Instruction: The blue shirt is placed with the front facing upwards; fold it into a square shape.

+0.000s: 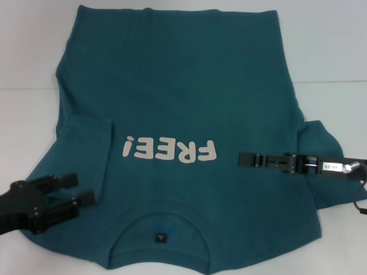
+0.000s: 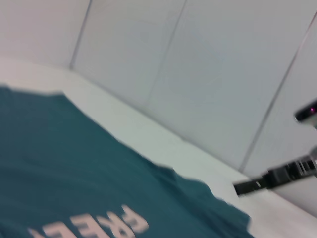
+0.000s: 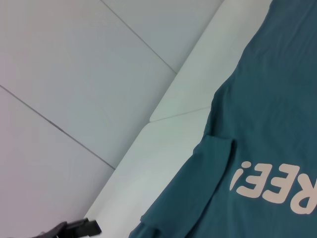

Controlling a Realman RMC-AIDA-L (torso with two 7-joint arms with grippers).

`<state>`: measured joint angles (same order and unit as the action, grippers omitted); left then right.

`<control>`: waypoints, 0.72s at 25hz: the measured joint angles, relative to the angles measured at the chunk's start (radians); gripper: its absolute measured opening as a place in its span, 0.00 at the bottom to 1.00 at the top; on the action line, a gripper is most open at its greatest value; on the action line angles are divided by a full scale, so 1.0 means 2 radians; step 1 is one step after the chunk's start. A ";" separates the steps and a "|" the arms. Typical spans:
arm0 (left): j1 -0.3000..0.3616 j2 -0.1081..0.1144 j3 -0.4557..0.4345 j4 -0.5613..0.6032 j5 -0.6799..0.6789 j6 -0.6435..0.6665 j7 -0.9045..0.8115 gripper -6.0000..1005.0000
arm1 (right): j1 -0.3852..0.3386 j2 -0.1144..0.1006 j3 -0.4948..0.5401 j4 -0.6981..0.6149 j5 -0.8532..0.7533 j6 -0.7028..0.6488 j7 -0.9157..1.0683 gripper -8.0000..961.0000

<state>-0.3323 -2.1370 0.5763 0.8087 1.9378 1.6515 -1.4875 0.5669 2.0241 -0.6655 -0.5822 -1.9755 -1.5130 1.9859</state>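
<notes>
Blue shirt (image 1: pixel 191 95) flat, print up; left gripper (image 1: pixel 77 197) lower left, fingers parted, empty; right gripper (image 1: pixel 246 159) mid-right, fingers' state unclear.

**Cloth, plastic and a matt table**

I see the blue shirt (image 1: pixel 191 83) as soft matt cotton cloth, its cream lettering (image 1: pixel 171 150) a smooth flat print. The table (image 1: pixel 23 59) looks smooth, matt white. My left tool (image 1: pixel 64 196) is matt black plastic; the right tool (image 1: pixel 249 159) black with metal parts.

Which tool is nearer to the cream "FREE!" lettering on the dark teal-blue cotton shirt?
The right tool, just beside the cream "FREE!" lettering. The left tool is farther, over the shoulder of the dark teal-blue cotton shirt.
</notes>
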 joint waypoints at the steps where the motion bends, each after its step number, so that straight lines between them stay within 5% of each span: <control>1: 0.001 -0.002 -0.007 0.000 -0.002 0.004 0.003 0.66 | -0.001 -0.001 0.001 0.000 0.000 -0.001 0.000 0.93; 6: -0.005 0.015 0.006 -0.010 0.012 0.037 -0.086 0.66 | -0.009 -0.014 0.013 -0.006 0.000 -0.022 0.010 0.93; 9: -0.009 0.025 0.026 -0.018 0.024 0.074 -0.119 0.66 | -0.018 -0.032 0.024 -0.007 0.000 -0.033 0.018 0.93; 14: -0.011 0.022 0.033 -0.020 0.038 0.088 -0.168 0.66 | -0.035 -0.062 0.028 -0.014 -0.019 -0.030 0.049 0.93; 18: -0.017 0.019 0.031 -0.024 0.039 0.079 -0.227 0.66 | -0.046 -0.074 0.041 -0.060 -0.059 -0.022 0.105 0.93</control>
<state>-0.3671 -2.0988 0.6393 0.7613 2.0150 1.8088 -1.9411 0.4759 1.8764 -0.5833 -0.7029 -2.0934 -1.5567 2.1953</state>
